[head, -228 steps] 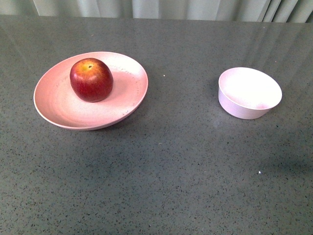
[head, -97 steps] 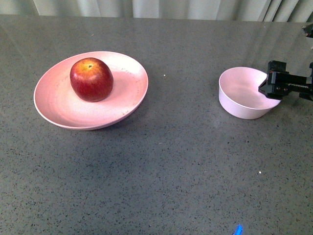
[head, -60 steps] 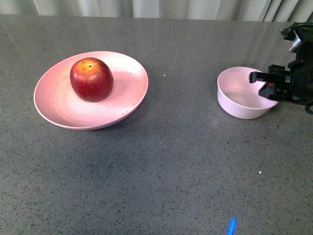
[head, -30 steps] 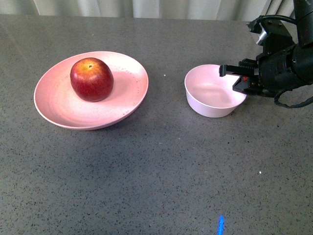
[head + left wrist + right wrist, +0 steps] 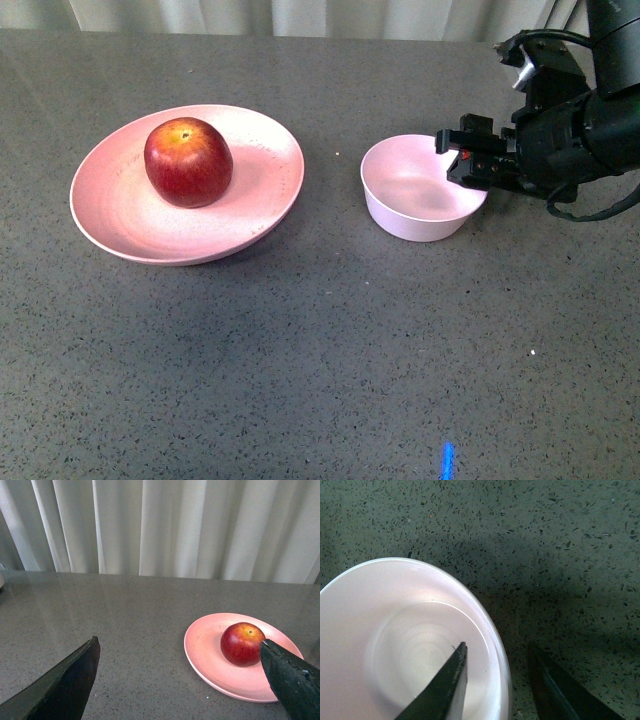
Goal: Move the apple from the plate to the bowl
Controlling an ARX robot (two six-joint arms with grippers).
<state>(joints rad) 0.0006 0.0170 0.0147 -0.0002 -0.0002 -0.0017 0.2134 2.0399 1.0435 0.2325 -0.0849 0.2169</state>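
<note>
Apple [image 5: 188, 161] on plate [image 5: 120, 225]; right claw [image 5: 462, 158] astride bowl [image 5: 410, 215] rim

apple [image 5: 188, 161] on plate [image 5: 120, 225], bowl [image 5: 415, 210] to right

Grey speckled tabletop [image 5: 300, 350], pale pleated curtains [image 5: 165, 525] behind

Plate [image 5: 120, 215] and bowl [image 5: 400, 215] on grey table [image 5: 300, 360]
</note>
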